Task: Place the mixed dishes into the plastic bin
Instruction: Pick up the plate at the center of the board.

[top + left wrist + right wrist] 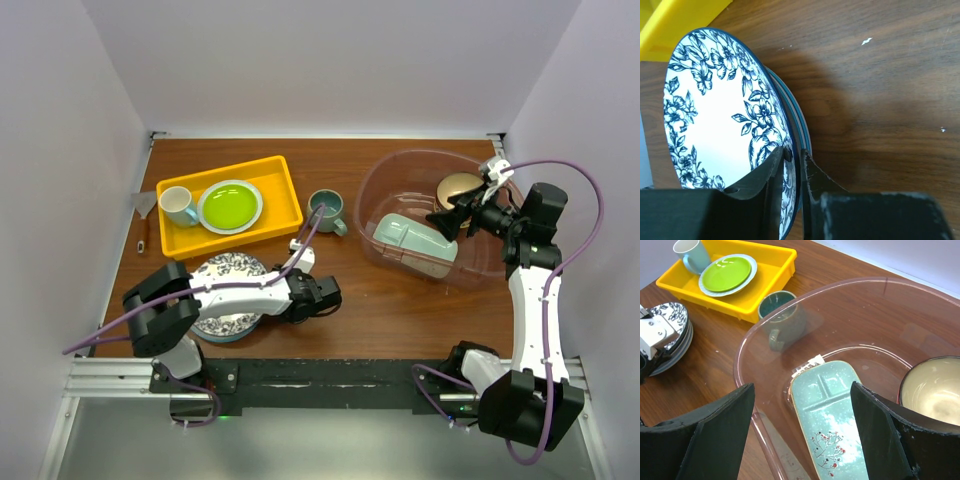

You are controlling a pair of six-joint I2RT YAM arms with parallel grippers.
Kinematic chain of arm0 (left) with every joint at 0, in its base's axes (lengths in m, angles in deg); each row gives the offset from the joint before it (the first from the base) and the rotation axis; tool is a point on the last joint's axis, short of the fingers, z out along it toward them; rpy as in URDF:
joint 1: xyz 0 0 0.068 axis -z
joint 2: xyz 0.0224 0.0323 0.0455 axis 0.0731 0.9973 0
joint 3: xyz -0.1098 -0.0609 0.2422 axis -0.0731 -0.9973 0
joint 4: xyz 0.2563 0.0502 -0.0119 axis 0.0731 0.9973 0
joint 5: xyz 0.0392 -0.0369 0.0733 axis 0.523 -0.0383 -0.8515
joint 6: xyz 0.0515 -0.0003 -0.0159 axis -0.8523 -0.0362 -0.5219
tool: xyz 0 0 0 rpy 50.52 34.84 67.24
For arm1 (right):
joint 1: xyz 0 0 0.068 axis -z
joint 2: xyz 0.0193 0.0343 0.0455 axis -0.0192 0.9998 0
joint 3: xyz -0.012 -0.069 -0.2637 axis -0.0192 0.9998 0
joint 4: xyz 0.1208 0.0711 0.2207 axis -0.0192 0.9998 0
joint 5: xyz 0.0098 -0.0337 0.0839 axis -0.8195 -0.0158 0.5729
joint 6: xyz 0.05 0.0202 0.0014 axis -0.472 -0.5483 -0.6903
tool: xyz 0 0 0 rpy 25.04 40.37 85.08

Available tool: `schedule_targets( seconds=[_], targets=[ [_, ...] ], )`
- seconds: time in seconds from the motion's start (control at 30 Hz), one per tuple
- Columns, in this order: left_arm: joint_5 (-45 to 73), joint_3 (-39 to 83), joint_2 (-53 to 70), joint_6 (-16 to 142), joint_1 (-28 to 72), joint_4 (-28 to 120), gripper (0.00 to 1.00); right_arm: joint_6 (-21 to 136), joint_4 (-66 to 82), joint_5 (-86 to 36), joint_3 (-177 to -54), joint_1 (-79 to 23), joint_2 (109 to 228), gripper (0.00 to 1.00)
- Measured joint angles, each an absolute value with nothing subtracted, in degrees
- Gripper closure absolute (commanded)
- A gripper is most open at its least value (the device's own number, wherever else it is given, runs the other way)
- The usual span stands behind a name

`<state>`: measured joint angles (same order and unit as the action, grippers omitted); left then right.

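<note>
Brown wooden table [370,300], white walls [330,60] on three sides.
Left of centre, toward the front, the left gripper [793,155] pinches the rim of the blue plate [710,120] on its stack [801,122]; the right gripper [801,390] hangs wide open, empty, over the plastic bin [372,190] at the right, with green tray [412,243] and bowl [458,187] inside. A grey-green mug between them.

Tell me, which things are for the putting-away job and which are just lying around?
For the job: blue-patterned plate, grey-green mug, mint-green tray, tan bowl, plastic bin.
Likely just lying about: yellow tray, pale cup, green plate, small scraper.
</note>
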<state>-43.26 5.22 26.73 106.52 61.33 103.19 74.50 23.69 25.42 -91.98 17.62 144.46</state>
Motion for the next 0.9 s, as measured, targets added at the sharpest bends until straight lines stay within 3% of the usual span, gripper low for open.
schedule_targets(
  seconds=[0.23,0.43,0.9],
  targets=[
    [-42.71,6.82,25.71,106.28,62.07,104.07,0.87,74.66,23.69,25.42,-91.98,17.62,144.46,0.19],
    [-42.03,7.23,22.84,105.38,62.22,104.09,1.0,74.68,23.69,25.42,-91.98,17.62,144.46,0.19],
    [-43.52,12.06,12.46,100.27,63.8,107.52,1.0,74.68,23.71,25.42,-91.98,17.62,144.48,0.19]
  ],
)
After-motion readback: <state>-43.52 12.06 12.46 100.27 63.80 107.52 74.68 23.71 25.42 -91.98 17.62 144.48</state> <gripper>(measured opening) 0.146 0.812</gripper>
